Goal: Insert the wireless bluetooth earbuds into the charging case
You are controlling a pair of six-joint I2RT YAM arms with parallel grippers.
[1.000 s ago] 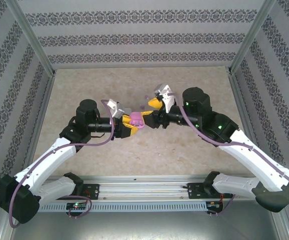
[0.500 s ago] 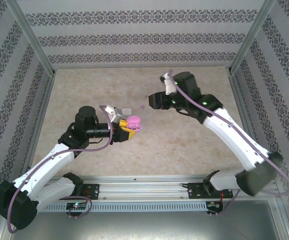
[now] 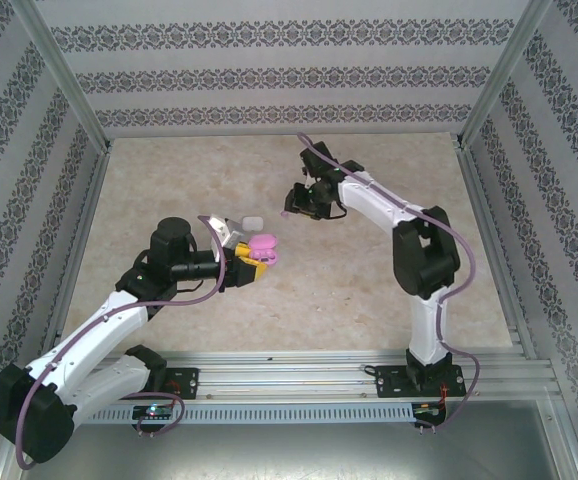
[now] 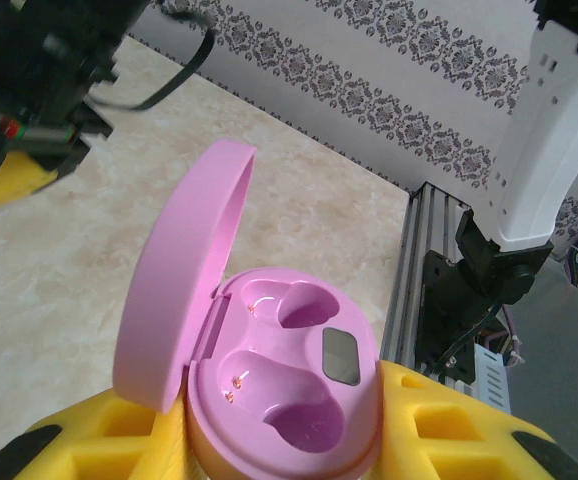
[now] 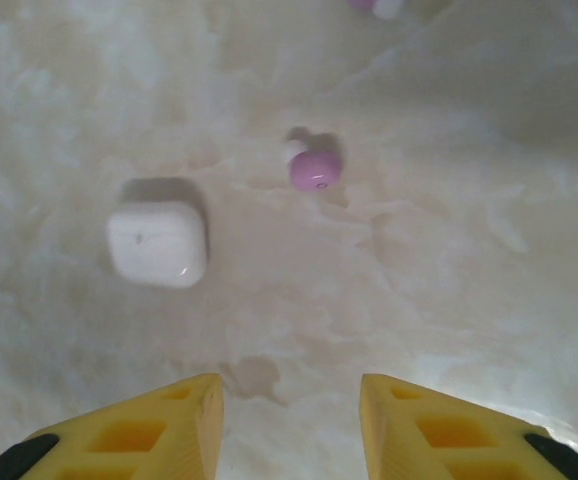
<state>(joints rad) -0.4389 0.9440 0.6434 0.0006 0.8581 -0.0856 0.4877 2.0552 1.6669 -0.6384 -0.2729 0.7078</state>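
While the left gripper (image 3: 254, 262) clamps the open pink plastic charging case (image 4: 289, 390), the right gripper (image 5: 289, 420), partly open, has swung toward the far edge of the marbled beige table (image 3: 169, 180), over a tiny purple plastic earbud (image 5: 315, 168): pickup next.

A beige marbled table (image 3: 169, 170) sits between patterned walls (image 3: 269, 75).

Light: bright, even, from overhead; top view sharp.
Shadows: short and soft beside the purple bud (image 5: 315, 168).
Glare: pale sheen on the table (image 5: 489, 390), right wrist view.
Blur: right wrist view soft throughout; left wrist background hazy.
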